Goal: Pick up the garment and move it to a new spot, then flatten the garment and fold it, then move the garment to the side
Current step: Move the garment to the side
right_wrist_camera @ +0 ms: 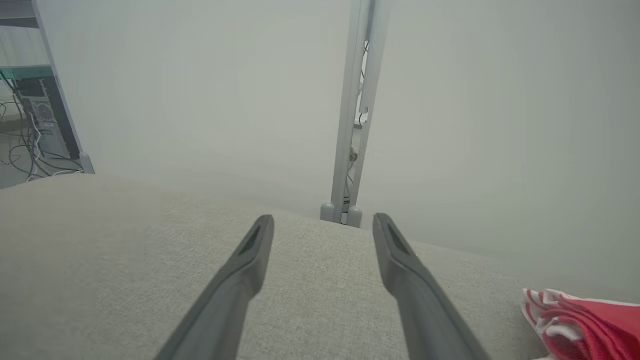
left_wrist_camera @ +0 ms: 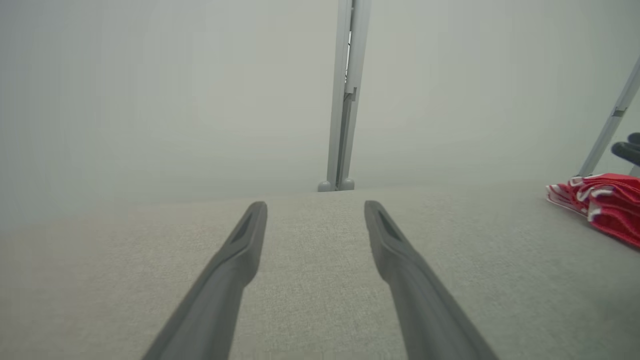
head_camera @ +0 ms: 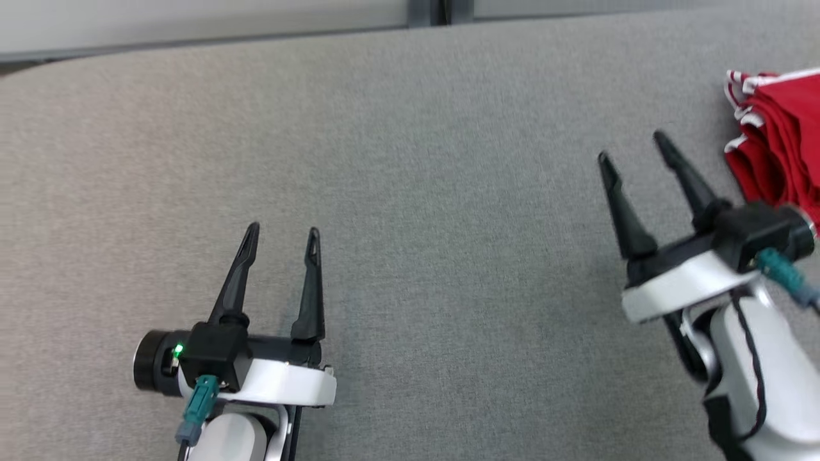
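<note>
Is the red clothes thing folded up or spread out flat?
Folded. The garment sits as a small bundle on the table, with several white-trimmed layers stacked at its edge.

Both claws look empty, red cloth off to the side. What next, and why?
Probably draw the open right gripper back toward rest: the red garment already lies folded at the right side of the table, and the left gripper is open and empty too.

One garment (head_camera: 778,147); two hands: left hand (head_camera: 283,230), right hand (head_camera: 631,146); one table (head_camera: 410,160).
</note>
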{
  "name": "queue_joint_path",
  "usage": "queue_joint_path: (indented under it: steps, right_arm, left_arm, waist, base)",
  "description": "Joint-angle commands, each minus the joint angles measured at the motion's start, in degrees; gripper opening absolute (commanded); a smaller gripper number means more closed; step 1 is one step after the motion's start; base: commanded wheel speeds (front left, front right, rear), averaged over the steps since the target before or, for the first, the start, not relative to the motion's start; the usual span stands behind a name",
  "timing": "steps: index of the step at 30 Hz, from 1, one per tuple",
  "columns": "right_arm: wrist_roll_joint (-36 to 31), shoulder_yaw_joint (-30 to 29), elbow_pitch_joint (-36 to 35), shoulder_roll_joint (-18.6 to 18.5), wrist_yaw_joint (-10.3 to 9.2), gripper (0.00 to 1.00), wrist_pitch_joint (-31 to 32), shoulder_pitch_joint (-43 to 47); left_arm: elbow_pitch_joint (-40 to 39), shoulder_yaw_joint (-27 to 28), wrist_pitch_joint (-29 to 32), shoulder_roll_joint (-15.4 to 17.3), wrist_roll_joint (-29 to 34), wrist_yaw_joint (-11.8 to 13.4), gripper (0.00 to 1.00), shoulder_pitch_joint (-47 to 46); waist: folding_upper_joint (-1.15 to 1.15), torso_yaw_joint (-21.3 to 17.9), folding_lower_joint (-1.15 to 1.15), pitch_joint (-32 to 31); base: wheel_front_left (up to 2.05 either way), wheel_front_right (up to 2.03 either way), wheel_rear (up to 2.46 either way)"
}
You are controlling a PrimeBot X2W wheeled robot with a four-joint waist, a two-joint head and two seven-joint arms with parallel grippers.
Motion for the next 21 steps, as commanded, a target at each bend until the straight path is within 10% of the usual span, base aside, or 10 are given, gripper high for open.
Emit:
queue_joint_path:
  steps: [1, 21]
  right_arm:
    - [-1.32, -0.88, -3.43, 1.12, -0.02, 1.0, -0.07, 4.21]
    - [-4.83, -9.49, -19.48, 7.69, -0.02, 1.0, -0.07, 31.9]
  left_arm:
    - [1.12, 0.86, -0.42, 0.08, -0.65, 1.33, 1.0, 1.44]
    - [-0.84, 4.76, -0.78, -0.03, -0.6, -0.43, 1.0, 14.36]
  waist:
    - [0.0, 2.1, 0.0, -4.82]
    - [0.0, 5.02, 0.0, -17.57]
  base:
    - [0.0, 0.0, 0.0]
    - [0.0, 0.0, 0.0]
